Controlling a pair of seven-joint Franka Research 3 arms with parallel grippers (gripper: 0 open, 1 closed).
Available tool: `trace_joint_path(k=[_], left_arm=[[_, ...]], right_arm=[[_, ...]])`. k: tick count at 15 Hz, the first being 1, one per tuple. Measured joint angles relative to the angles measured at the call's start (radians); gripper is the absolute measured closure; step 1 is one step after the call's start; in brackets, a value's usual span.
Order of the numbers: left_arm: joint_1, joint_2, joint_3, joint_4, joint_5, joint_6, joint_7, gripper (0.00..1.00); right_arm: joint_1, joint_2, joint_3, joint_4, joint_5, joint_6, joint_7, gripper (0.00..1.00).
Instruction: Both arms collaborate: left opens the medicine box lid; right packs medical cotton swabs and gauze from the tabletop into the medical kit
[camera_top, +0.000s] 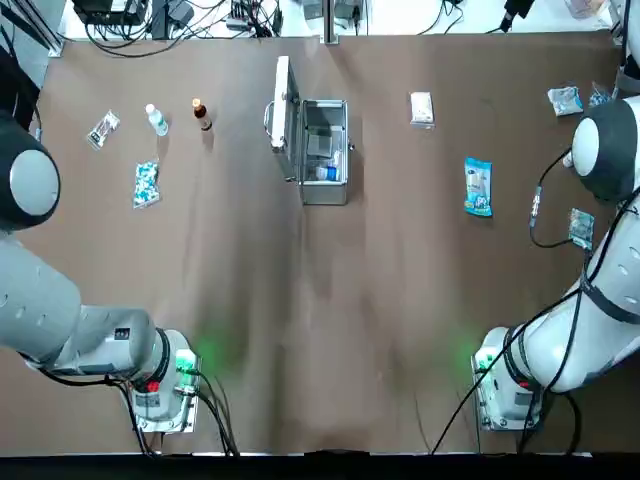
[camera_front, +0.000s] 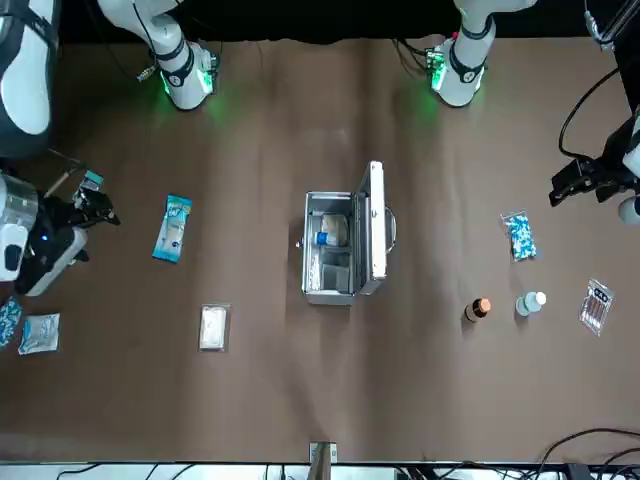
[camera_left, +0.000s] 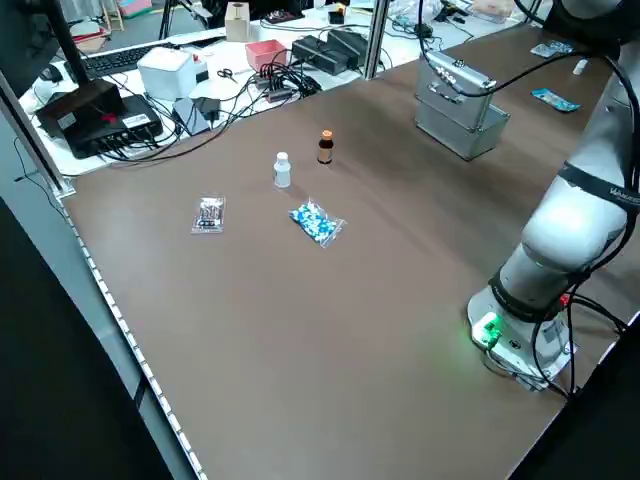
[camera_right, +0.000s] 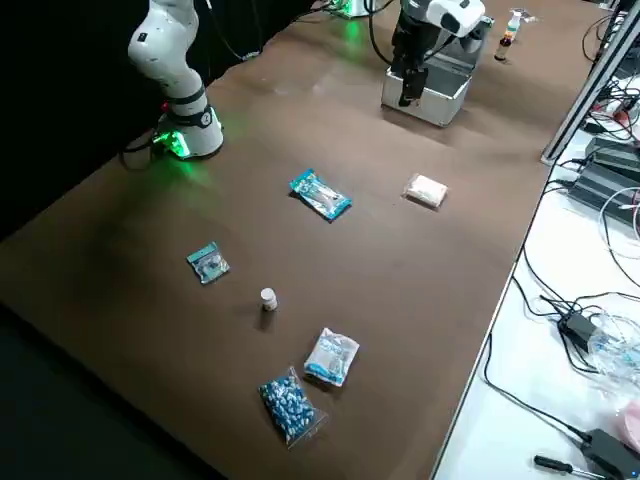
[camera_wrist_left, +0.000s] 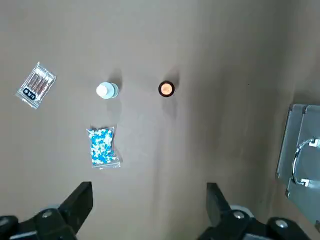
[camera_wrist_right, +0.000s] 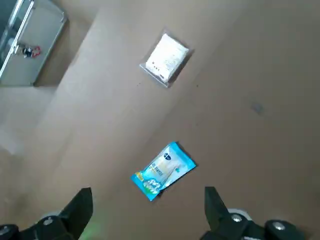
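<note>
The silver metal box lid (camera_top: 284, 115) already stands up from the small silver aluminium medicine box (camera_top: 347, 150), towards the far edge of the brown counter (camera_top: 250, 350). A knock from either arm could swing it shut and block packing.

The left gripper (camera_wrist_left: 150, 187), by the counter's left edge, has its fingers wide apart and empty. The right gripper (camera_wrist_right: 148, 187), near the right edge, is likewise spread wide, holding nothing.

The flat blue-and-white plastic swab packet (camera_top: 478, 187) lies between box and right edge; pinched at one end, it may droop and catch the rim. The small white gauze pack (camera_top: 421, 109), nearer the far edge, could slip if only its clear wrapper is gripped. The blue-capped bottle (camera_front: 335, 230) inside the box could prop either packet up.
</note>
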Motion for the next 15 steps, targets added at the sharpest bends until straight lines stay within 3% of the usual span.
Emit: trace_joint_path(k=[2, 3, 4, 7, 9, 11, 15], left_arm=[[0.0, 0.004, 0.003, 0.0, -0.002, 0.001, 0.0, 0.0], [0.0, 0.004, 0.004, 0.0, -0.002, 0.001, 0.0, 0.0], [0.0, 0.004, 0.005, 0.0, -0.002, 0.001, 0.0, 0.0], [0.0, 0.004, 0.006, 0.0, -0.002, 0.001, 0.0, 0.0], [0.0, 0.004, 0.007, 0.0, -0.002, 0.001, 0.0, 0.0], [-0.001, 0.005, 0.007, 0.0, -0.002, 0.001, 0.001, 0.0], [-0.002, 0.005, 0.008, 0.0, -0.002, 0.002, -0.002, 0.0]], right_arm=[[-0.009, -0.018, 0.008, 0.0, -0.003, -0.023, 0.128, 0.01], [-0.034, -0.024, 0.034, 0.0, -0.012, -0.033, 0.163, 0.01], [-0.081, -0.034, 0.091, 0.0, -0.035, -0.041, 0.203, 0.01], [-0.281, -0.086, 0.366, 0.002, -0.144, -0.054, 0.371, 0.01], [-0.348, -0.124, 0.47, 0.002, -0.185, -0.099, 0.468, 0.01], [-0.372, -0.167, 0.493, 0.004, -0.195, -0.138, 0.508, 0.01], [-0.387, -0.243, 0.482, -0.017, -0.197, -0.155, 0.53, 0.01]])
